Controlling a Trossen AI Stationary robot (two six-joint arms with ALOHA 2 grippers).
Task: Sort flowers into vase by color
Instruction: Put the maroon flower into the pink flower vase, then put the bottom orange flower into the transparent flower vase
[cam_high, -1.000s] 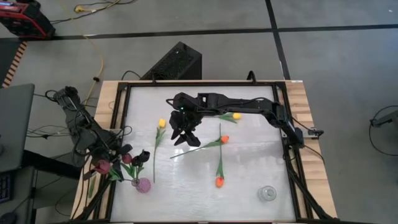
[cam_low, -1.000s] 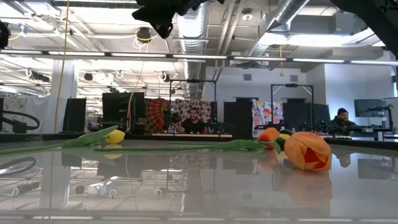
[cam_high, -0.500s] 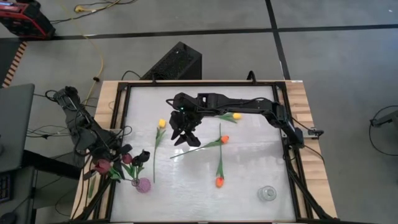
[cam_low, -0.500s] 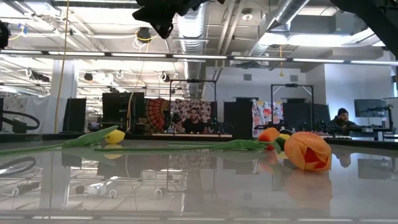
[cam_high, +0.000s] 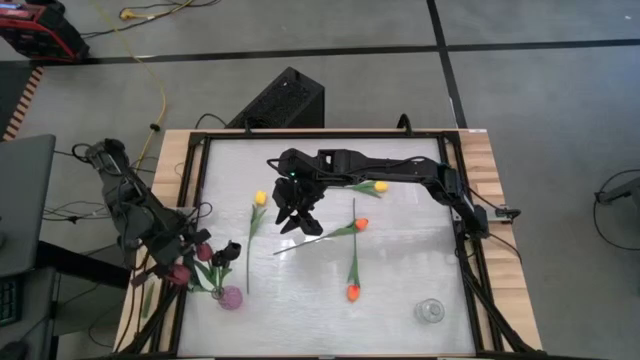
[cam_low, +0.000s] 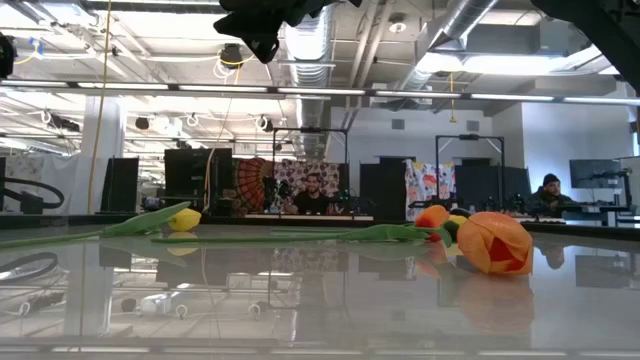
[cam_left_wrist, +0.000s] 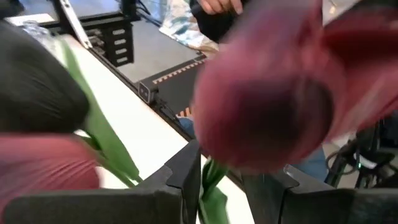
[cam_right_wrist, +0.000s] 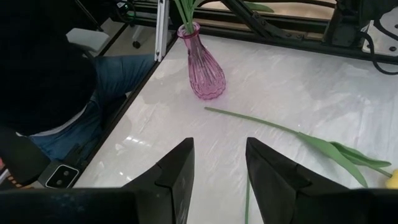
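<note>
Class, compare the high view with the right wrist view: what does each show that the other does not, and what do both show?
Only the high view shows the left tool by the maroon tulips, the orange tulips and a clear glass vase. Only the right wrist view shows a person's jeans beside the table. Both show the pink vase, a green stem and the right tool, which is open.

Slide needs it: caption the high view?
Left gripper at the pink vase with maroon tulips; right gripper hovers open mid-table.

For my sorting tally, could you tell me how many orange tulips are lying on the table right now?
2: one orange tulip near the table's middle, beside the right gripper, and another orange tulip nearer the front edge. None seems hidden.
</note>
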